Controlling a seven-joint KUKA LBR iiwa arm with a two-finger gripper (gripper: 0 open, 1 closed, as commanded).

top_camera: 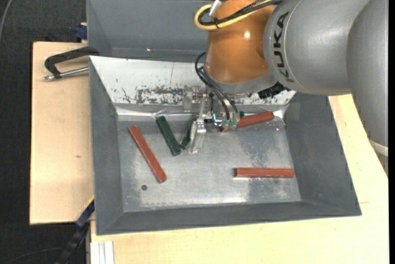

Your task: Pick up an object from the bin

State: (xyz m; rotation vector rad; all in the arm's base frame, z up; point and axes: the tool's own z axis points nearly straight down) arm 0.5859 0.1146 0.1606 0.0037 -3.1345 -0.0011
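**Over the bin's middle: gripper low beside a dark green stick**

Just left of the gripper lies a dark green stick, on the floor of the bin near the back wall; its long axis runs from upper left down to lower right, and the lower end comes closest to the gripper; whether they touch is hard to make out. Open or closed, I cannot tell; the orange wrist cover and cables crowd the tip. A red stick is partly hidden behind the wrist; a red-brown stick lies further left; another red stick lies well apart, front right.
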